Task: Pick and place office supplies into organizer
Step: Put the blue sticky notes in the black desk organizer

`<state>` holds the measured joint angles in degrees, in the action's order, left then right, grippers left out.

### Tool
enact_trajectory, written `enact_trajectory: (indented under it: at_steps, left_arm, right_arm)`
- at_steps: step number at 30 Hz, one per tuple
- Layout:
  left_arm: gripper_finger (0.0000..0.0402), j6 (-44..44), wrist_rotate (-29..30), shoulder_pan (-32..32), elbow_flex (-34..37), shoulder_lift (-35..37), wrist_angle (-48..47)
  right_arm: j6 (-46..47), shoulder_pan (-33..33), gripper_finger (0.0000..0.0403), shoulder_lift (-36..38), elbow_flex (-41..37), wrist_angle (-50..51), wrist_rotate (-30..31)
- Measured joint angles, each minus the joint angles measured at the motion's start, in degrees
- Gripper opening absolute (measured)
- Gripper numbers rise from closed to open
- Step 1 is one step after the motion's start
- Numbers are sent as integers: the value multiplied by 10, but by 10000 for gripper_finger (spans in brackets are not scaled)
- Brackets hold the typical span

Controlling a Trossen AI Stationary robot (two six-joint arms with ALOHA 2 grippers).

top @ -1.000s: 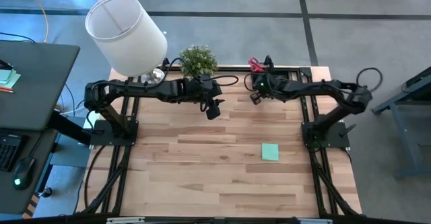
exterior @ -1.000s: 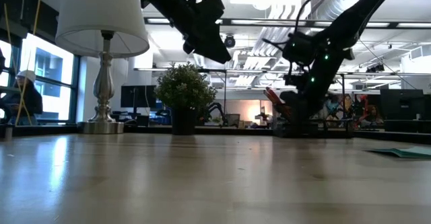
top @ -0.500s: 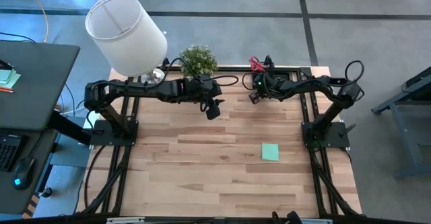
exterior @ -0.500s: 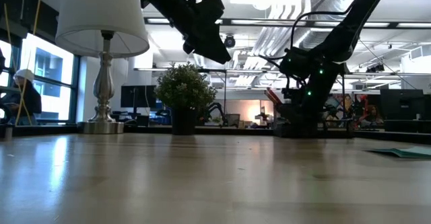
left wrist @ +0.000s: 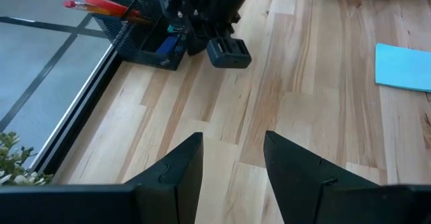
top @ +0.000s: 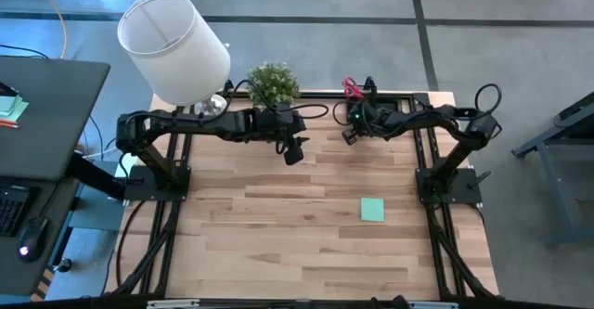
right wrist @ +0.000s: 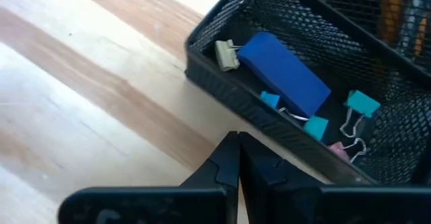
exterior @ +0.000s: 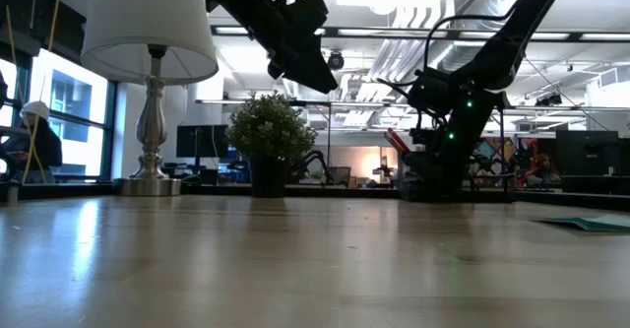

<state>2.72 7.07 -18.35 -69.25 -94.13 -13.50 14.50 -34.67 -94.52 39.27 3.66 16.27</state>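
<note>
arms: two
organizer [right wrist: 222, 66]: one
blue block [right wrist: 283, 72] in it: one
teal clips [right wrist: 364, 103] in it: three
pink clip [right wrist: 337, 148] in it: one
tan clip [right wrist: 226, 54] in it: one
green pad [top: 372, 210]: one
plant [top: 273, 83]: one
lamp [top: 174, 47]: one

At my bench's [top: 278, 235] far edge a white-shaded lamp [top: 174, 49] stands beside a small potted plant [top: 273, 83]; a dark desk [top: 42, 114] sits off to my left.
</note>
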Motion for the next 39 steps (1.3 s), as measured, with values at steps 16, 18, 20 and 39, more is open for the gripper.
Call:
enact_trajectory:
  at_steps: [16, 18, 20, 39]
  left_arm:
    - [145, 0, 0, 0, 0, 0, -1]
    - [145, 0, 0, 0, 0, 0, -1]
    - [145, 0, 0, 0, 0, 0, -1]
    - [145, 0, 0, 0, 0, 0, -28]
  right_arm:
    - [20, 71, 0, 156, 0, 148, -128]
    - [21, 82, 0, 191, 0, 187, -190]
    - [25, 97, 0, 223, 0, 221, -222]
    - [241, 351, 182, 285, 0, 427, -264]
